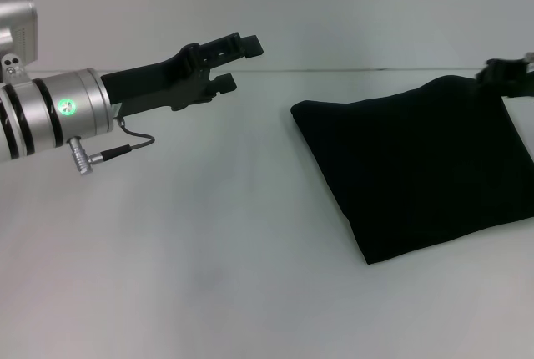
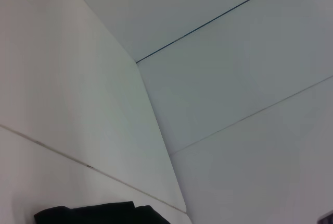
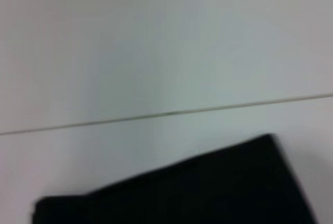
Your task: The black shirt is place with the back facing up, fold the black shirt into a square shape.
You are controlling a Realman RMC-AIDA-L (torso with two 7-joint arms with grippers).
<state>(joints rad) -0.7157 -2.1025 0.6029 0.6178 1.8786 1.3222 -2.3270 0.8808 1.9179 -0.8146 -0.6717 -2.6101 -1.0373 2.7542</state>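
In the head view we see the black shirt (image 1: pixel 421 167) lying at the right of the frame on the white desk (image 1: pixel 183 275), already folded into a compact, roughly four-sided packet turned at a slant. No lettering shows on its upper face. Our left pincer (image 1: pixel 236 63) hangs above the desk in the upper left of the frame, well apart from the cloth, its fingers parted and holding nothing. Our right pincer (image 1: pixel 509 73) shows only as a dark part at the upper right edge, at the shirt's far corner; we cannot tell how its fingers stand.

In the left wrist view only a dark strip sits at the bottom edge.

In the right wrist view the shirt fills the lower part of the frame.

We judge the folding nearly done; squaring the edges may remain.
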